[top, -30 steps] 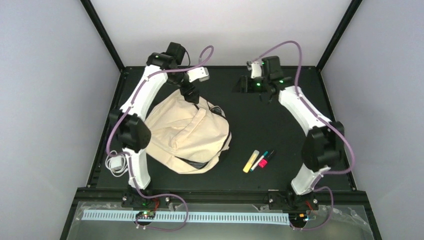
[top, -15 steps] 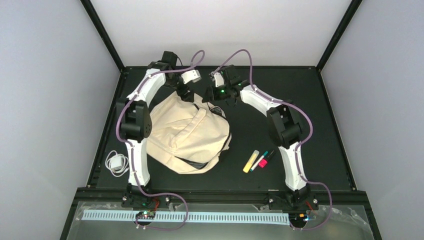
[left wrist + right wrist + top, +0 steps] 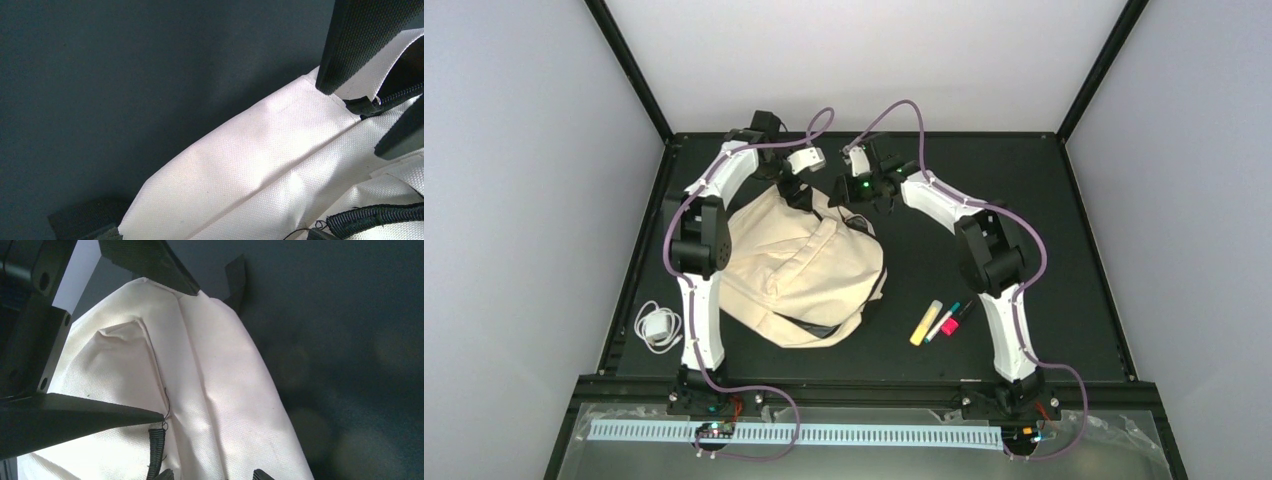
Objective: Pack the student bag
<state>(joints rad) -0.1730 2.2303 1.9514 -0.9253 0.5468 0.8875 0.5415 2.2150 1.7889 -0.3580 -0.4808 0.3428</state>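
Note:
The student bag (image 3: pixel 799 270), cream fabric with black straps, lies left of the table's middle. Both grippers meet at its far top end. My left gripper (image 3: pixel 798 192) stands wide open and its fingers straddle the top fold; in the right wrist view one finger (image 3: pixel 150 260) sits above the bag (image 3: pixel 215 390) and one finger (image 3: pixel 75 420) below. My right gripper (image 3: pixel 849 192) is open, with its fingertips (image 3: pixel 260 474) apart on either side of a fabric ridge. In the left wrist view its fingers (image 3: pixel 360 45) flank the dark zipper end (image 3: pixel 395 92) on the bag (image 3: pixel 260 160).
A yellow highlighter (image 3: pixel 926 322) and two pens (image 3: pixel 949 318) lie on the black table right of the bag. A white charger with its cable (image 3: pixel 659 325) lies at the near left edge. A black strap (image 3: pixel 156 450) hangs near my right fingertips.
My right arm has swung from the back right across to the bag's top end, and its jaws have narrowed. My left gripper has shifted slightly toward the bag and stays wide open.

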